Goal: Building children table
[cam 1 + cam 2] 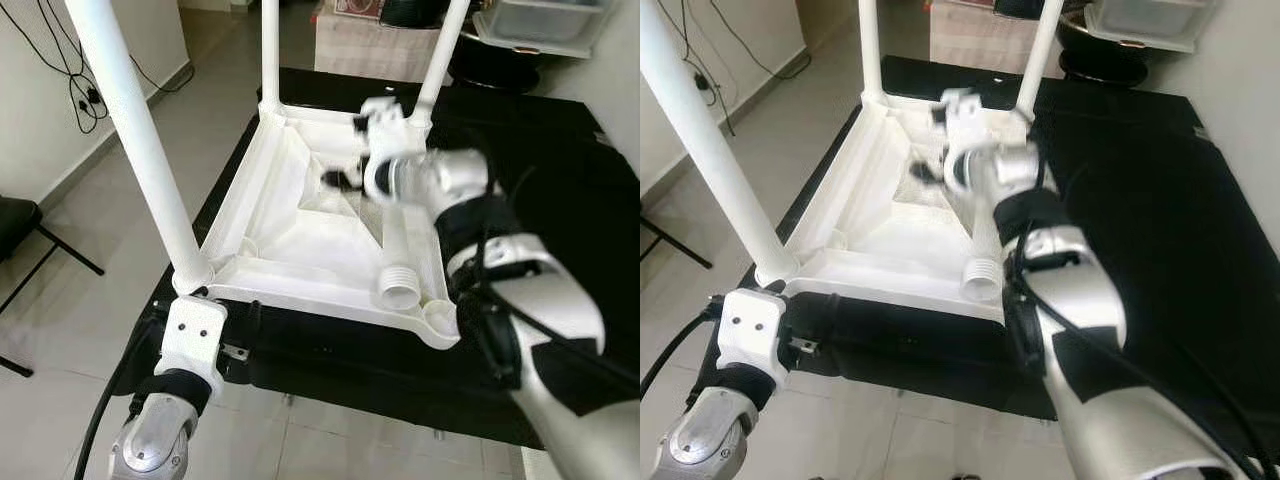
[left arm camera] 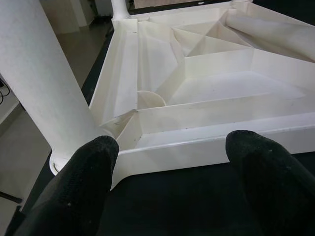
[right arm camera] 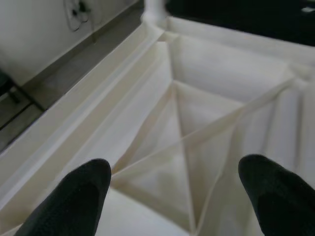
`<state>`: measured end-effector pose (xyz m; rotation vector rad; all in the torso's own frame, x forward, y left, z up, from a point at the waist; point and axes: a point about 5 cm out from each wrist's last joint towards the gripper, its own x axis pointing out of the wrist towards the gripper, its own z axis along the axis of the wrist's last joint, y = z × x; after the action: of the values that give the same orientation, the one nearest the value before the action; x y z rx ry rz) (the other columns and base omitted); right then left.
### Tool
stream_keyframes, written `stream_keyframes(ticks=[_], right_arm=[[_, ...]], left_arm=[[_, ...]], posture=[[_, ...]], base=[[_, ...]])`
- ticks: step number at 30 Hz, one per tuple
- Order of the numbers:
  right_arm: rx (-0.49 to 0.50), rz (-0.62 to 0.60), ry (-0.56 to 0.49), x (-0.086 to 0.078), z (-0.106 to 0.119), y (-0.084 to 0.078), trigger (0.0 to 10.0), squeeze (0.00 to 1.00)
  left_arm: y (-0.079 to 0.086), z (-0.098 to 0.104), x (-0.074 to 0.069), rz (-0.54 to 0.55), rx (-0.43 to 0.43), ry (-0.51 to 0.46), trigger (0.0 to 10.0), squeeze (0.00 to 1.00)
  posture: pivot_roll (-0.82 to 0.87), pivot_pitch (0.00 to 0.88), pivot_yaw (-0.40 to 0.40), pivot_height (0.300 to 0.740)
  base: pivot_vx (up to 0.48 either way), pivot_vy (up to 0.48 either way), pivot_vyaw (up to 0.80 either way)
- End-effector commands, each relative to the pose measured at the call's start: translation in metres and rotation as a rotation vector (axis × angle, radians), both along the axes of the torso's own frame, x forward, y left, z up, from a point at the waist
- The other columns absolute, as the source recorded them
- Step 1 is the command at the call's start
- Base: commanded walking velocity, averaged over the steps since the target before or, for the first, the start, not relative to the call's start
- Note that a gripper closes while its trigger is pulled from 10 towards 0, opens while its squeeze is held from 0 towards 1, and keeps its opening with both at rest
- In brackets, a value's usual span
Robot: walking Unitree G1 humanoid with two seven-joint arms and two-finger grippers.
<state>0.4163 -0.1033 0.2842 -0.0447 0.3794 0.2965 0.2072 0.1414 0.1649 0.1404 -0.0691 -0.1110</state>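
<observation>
While right fingers [image 3: 91, 187] spread over tabletop ribs [image 3: 197, 132], left fingers [image 2: 88, 172] wide near leg [image 2: 44, 83]

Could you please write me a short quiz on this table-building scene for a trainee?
1. True or false: four legs stand upright in the tabletop.
2. Where does the loose leg lie? A) on the floor B) inside the upturned tabletop C) on a chair
3. Fill in: the left pincer and the right pincer are both ____.
Key: 1 false, three stand; 2 B; 3 open.
</observation>
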Motion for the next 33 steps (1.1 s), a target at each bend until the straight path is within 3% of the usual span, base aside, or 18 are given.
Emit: stream_keyframes(ticks=[1,8,13,33], right_arm=[[-0.079,-0.074,0.099,0.0,-0.029,-0.014,10.0,0.0],[-0.128,-0.124,0.127,0.0,-0.041,-0.024,10.0,0.0],[-0.159,-0.186,0.159,-0.001,-0.056,-0.04,10.0,0.0],[-0.232,-0.219,0.281,-0.009,-0.083,-0.057,10.0,0.0]], left_arm=[[-0.001,0.0,-0.001,0.007,-0.006,0.006,10.0,0.0],[-0.001,0.0,-0.002,0.008,-0.007,0.006,10.0,0.0],[-0.002,-0.001,-0.003,0.012,-0.008,0.01,10.0,0.0],[-0.004,-0.001,-0.004,0.019,-0.021,0.008,10.0,0.0]], posture=[[0.02,0.144,-0.108,0.74],[0.02,0.146,-0.11,0.74],[0.02,0.15,-0.116,0.74],[0.0,0.149,-0.139,0.74]], base=[[0.0,0.0,0.0],[0.0,0.0,0.0],[0.0,0.0,0.0],[0.0,0.0,0.0]])
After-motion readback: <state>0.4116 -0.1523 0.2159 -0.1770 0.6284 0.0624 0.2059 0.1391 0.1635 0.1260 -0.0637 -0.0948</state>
